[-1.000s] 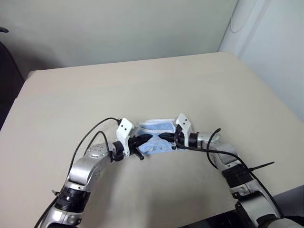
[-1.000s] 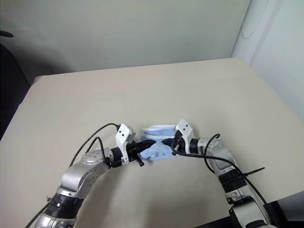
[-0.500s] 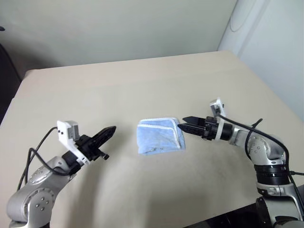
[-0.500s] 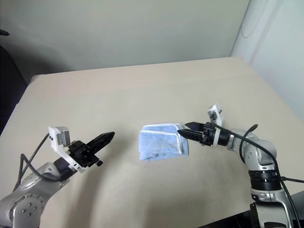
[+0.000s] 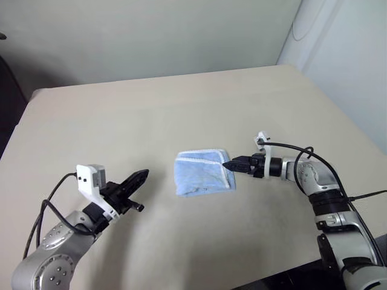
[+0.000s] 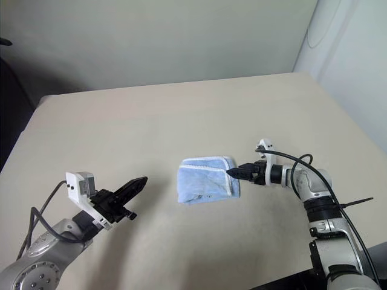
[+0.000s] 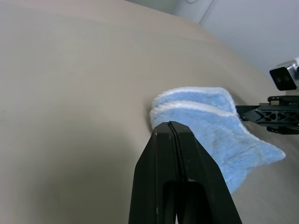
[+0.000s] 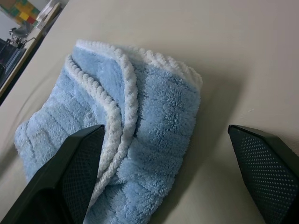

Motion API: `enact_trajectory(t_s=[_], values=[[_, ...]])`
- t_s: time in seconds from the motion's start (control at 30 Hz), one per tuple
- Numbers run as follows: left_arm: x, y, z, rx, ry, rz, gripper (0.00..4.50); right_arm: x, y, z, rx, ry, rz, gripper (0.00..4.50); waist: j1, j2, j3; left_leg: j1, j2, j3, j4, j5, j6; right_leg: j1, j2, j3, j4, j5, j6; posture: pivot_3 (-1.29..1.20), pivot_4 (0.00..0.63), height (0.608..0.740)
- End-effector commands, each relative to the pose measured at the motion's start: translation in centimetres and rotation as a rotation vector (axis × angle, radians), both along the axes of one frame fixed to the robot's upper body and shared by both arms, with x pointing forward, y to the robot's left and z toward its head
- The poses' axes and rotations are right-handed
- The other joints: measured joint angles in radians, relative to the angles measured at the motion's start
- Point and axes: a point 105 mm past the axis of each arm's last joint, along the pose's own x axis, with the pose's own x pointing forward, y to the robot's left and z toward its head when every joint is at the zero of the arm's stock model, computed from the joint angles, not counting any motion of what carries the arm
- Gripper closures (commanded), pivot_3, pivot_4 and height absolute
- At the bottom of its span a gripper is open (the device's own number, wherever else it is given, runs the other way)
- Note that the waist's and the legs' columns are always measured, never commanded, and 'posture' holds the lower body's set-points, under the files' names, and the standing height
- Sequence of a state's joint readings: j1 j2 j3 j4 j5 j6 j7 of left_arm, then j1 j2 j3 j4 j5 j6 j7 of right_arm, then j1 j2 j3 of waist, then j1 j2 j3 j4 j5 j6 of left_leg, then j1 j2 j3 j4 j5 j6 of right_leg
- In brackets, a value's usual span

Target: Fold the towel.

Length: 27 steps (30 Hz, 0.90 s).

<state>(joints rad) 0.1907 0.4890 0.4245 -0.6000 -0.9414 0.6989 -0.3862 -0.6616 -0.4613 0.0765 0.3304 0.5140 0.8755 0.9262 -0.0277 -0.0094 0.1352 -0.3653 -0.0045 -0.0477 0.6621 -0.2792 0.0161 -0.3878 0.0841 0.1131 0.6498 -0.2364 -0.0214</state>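
Note:
The towel (image 5: 204,173) lies folded into a small light blue bundle with whitish edging in the middle of the tan table (image 5: 181,109). My left gripper (image 5: 143,175) hovers well to the towel's left, shut with nothing in it; in the left wrist view its fingers (image 7: 170,140) are pressed together and point at the towel (image 7: 219,121). My right gripper (image 5: 227,164) sits at the towel's right edge. In the right wrist view the right gripper (image 8: 166,128) is open, its fingers spread wide, one over the towel (image 8: 140,112) and the other over bare table, holding nothing.
The table's left edge (image 5: 18,127) borders a dark area. Its front right edge (image 5: 302,266) runs near my right arm. A pale wall stands behind the table, with a white wall along the right side.
Both grippers were together at the towel a second ago. The left one has drawn far back to the left, still shut. The right one has opened, let go and shifted right, leaving the towel folded.

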Motion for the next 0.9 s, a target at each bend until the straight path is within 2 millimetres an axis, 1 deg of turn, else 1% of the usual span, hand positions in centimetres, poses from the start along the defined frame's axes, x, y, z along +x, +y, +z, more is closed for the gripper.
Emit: enact_trajectory(t_s=[0.03,0.23,0.43,0.47,0.53,0.63,0.7,0.8,0.9], values=[[-0.3,-0.3,1.0,-0.008,-0.047,-0.001,4.50,-0.7,1.7,0.2,0.016,0.006,0.068,0.03,-0.001,0.000,0.000,0.000,0.000,0.000,0.000,0.000,0.000,0.000,0.000,0.000,0.000,0.000,0.000,0.00,0.150,0.740],[0.1,-1.1,0.7,-0.020,-0.037,-0.029,4.50,-1.9,4.3,1.0,0.035,-0.006,0.148,0.03,-0.006,0.000,0.000,0.000,0.000,0.000,0.000,0.000,0.000,-0.001,0.000,0.000,0.000,0.000,0.000,0.00,0.150,0.740],[0.4,-1.4,0.6,-0.019,-0.035,-0.043,4.50,-1.9,5.5,0.9,0.023,-0.012,0.158,0.03,-0.005,0.000,0.000,0.000,0.000,0.000,0.000,0.000,0.000,-0.001,0.000,0.000,0.000,0.000,0.000,0.00,0.150,0.740],[0.4,-1.5,0.6,-0.019,-0.035,-0.044,4.50,-1.8,5.5,0.8,0.017,-0.010,0.146,0.20,-0.005,0.000,0.000,0.000,0.000,0.000,0.000,0.000,0.000,-0.001,0.000,0.000,0.000,0.000,0.000,0.00,0.150,0.740],[0.4,-1.5,0.6,-0.019,-0.034,-0.044,4.50,-1.7,5.2,0.6,0.013,-0.006,0.132,0.63,-0.005,0.000,0.000,0.000,0.000,0.000,0.000,0.000,0.000,-0.001,0.000,0.000,0.000,0.000,0.000,0.00,0.150,0.740],[0.4,-1.5,0.6,-0.022,-0.035,-0.041,4.50,-1.8,4.7,0.9,0.036,-0.001,0.126,1.69,-0.005,0.000,0.000,0.000,0.000,0.000,0.000,0.000,0.000,-0.001,0.000,0.000,0.000,0.000,0.000,0.00,0.150,0.740],[0.3,-1.5,0.5,-0.026,-0.035,-0.035,4.50,-1.8,4.4,1.3,0.054,-0.002,0.117,2.45,-0.005,0.000,0.000,-0.001,0.000,0.000,0.000,0.000,0.000,-0.001,0.000,0.000,0.000,0.000,0.000,0.00,0.150,0.740],[0.3,-1.5,0.3,-0.028,-0.032,-0.033,4.50,-1.8,4.0,1.9,0.084,-0.009,0.107,3.48,-0.005,0.000,0.000,-0.001,0.000,0.000,0.000,0.000,0.000,-0.001,0.000,0.000,0.000,0.000,0.000,0.00,0.150,0.740],[0.3,-1.5,0.3,-0.029,-0.033,-0.031,4.50,-1.8,3.5,3.2,0.135,-0.029,0.091,4.44,-0.004,0.000,0.000,-0.001,0.000,0.000,0.000,0.000,0.000,-0.001,0.000,0.000,0.000,0.000,0.000,0.00,0.150,0.740]])
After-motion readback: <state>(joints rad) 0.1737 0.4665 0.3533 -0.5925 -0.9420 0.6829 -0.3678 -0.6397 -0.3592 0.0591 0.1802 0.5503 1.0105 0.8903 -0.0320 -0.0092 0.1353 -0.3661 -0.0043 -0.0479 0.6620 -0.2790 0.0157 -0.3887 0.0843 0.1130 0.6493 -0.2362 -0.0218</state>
